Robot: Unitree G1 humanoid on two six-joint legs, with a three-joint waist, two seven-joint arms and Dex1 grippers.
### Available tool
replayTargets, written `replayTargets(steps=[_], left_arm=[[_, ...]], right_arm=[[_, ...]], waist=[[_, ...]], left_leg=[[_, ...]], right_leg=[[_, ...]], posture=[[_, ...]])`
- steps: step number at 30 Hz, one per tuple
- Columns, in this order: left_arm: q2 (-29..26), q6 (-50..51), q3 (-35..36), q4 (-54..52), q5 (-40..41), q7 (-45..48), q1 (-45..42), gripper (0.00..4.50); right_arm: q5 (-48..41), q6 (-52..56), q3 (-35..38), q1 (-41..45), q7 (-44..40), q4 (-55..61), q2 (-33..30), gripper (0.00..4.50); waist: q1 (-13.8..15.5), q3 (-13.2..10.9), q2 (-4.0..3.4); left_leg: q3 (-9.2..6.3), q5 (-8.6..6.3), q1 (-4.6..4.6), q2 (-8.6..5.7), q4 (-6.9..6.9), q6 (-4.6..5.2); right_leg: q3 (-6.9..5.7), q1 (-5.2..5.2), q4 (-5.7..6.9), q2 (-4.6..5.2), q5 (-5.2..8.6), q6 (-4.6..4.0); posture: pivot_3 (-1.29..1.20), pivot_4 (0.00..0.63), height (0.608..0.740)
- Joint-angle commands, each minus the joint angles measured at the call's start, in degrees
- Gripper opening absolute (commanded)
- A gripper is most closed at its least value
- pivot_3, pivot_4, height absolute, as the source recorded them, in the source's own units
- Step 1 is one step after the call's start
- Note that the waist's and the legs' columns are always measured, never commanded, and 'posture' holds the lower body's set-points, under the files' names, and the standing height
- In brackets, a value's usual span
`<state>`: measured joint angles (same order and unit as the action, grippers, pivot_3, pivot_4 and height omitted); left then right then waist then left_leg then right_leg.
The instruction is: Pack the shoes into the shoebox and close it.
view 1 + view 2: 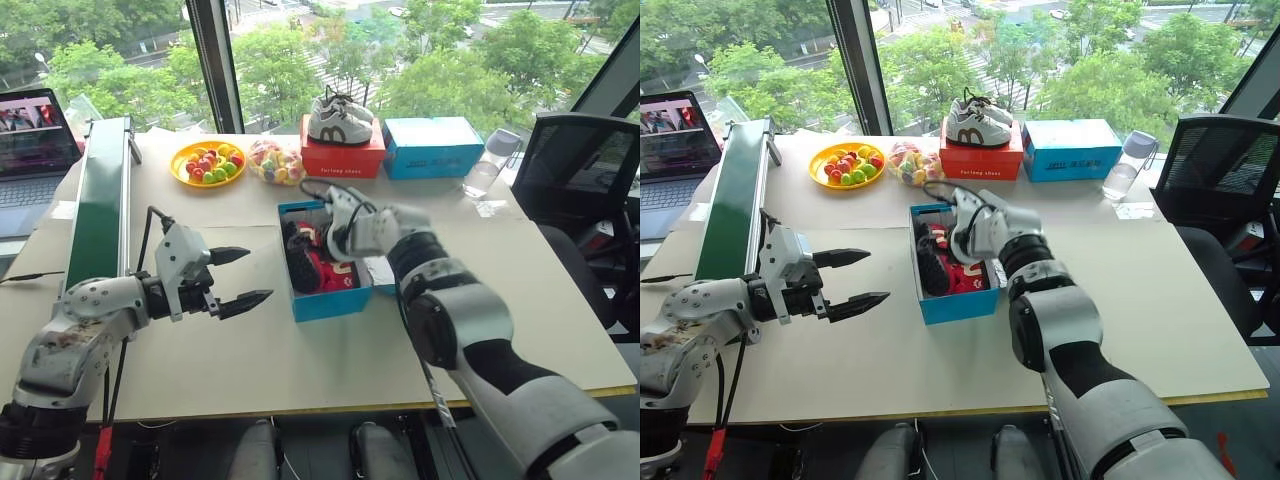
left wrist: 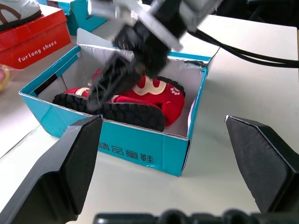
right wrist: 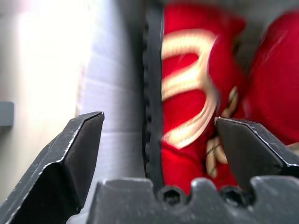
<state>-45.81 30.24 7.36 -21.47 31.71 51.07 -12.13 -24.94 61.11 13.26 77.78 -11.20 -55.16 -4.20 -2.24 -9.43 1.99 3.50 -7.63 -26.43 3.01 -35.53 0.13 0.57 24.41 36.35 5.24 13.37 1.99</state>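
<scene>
Hovering my right gripper (image 1: 958, 232), fingers spread and grasping nothing, over the shoes (image 1: 952, 262) lying in the shoebox (image 1: 958, 303) mid-table. My left gripper (image 1: 852, 278) waits released beside it. Shoes look soft and light; I'd pinch the stiff cardboard lid's edge.

I can read "furlong shoes" in white on the front of the red box (image 2: 35, 44) — the one the white-and-grey sneakers (image 1: 340, 120) stand on. The shoebox (image 2: 140, 151) carries a row of dark Chinese characters on its near blue wall, 精品童鞋 as best I can make out. The lettering on the other blue box (image 1: 1072, 150) is too small for me to read.
</scene>
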Motion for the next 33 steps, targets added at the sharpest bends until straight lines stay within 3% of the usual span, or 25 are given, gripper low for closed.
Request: replayTargets(steps=[1, 5, 6, 10, 15, 19, 26, 33], left_arm=[[0.2, -0.8, -0.3, -0.6, -0.2, 0.5, -0.9, 4.5], [0.8, -0.9, -0.7, -0.8, -0.5, 0.2, -0.9, 4.5], [0.9, -0.9, -0.6, -0.9, -0.4, 0.0, -0.8, 4.5], [1.1, -0.7, -0.2, -0.9, -0.2, -0.1, -0.5, 4.5], [2.6, 0.1, -1.3, -1.2, 0.5, -0.8, -1.0, 4.5], [3.4, -0.1, -2.7, 0.1, -0.1, -0.4, -2.3, 4.5], [4.0, -0.4, -4.0, 1.8, -0.4, 0.3, -4.5, 4.5], [4.3, -0.2, -4.3, 1.6, -0.4, 0.4, -4.9, 4.5]], right_arm=[[-8.2, 18.5, 3.2, -1.5, -0.4, 25.4, -3.5, 4.47], [-18.5, 30.6, 9.5, -8.4, -1.9, 43.6, -7.5, 4.47], [-21.1, 31.3, 11.6, -10.6, -1.5, 46.3, -8.8, 4.23], [-32.0, 31.4, 16.4, -20.6, -0.5, 55.6, -15.8, 3.11], [-49.6, 31.4, 17.4, -41.0, -4.5, 66.6, -29.7, 1.39], [-49.9, 31.4, 14.0, -53.0, -2.4, 71.0, -32.3, 0.02], [-32.0, 21.8, 5.2, -62.8, 5.2, 63.2, -26.1, 0.02], [-24.9, 11.1, 12.4, -59.5, 11.4, 47.4, -14.9, 0.02]], waist=[[0.0, 0.0, 0.0], [0.6, 0.0, 0.02], [0.8, 0.0, 0.02], [1.5, 0.0, 0.0], [2.3, 0.0, 0.01], [0.9, 0.0, 0.0], [1.2, 0.0, 0.01], [1.1, 0.0, 0.03]], left_leg=[[0.0, 0.01, -0.01, 0.0, 0.22, 0.01], [-0.03, 0.01, 0.0, -0.02, 0.56, 0.02], [-0.03, 0.01, 0.0, -0.03, 0.58, 0.02], [0.02, 0.01, 0.0, -0.05, 0.51, 0.03], [0.01, 0.01, 0.03, -0.09, 0.46, 0.03], [0.09, 0.01, 0.25, -0.03, 0.46, 0.05], [0.03, 0.01, 0.28, -0.05, 0.14, 0.06], [0.09, 0.04, 0.2, -0.04, -0.13, 0.1]], right_leg=[[0.0, 0.02, -0.16, -0.01, 0.0, 0.0], [-0.06, 0.01, -0.29, -0.01, 0.0, 0.0], [-0.07, 0.0, -0.31, -0.01, 0.0, 0.0], [-0.05, -0.04, -0.36, 0.01, -0.01, 0.02], [-0.03, -0.17, -0.48, 0.05, 0.01, 0.1], [0.22, -0.21, -0.41, -0.09, 0.02, 0.08], [0.29, -0.25, -0.32, -0.13, 0.1, 0.17], [0.36, -0.26, -0.34, -0.13, 0.05, 0.22]], posture=[[0.0, 0.15, 0.74], [0.0, 0.15, 0.74], [0.0, 0.15, 0.74], [0.0, 0.15, 0.74], [0.0, 0.15, 0.74], [0.0, 0.15, 0.74], [0.0, 0.15, 0.74], [0.0, 0.15, 0.74]])
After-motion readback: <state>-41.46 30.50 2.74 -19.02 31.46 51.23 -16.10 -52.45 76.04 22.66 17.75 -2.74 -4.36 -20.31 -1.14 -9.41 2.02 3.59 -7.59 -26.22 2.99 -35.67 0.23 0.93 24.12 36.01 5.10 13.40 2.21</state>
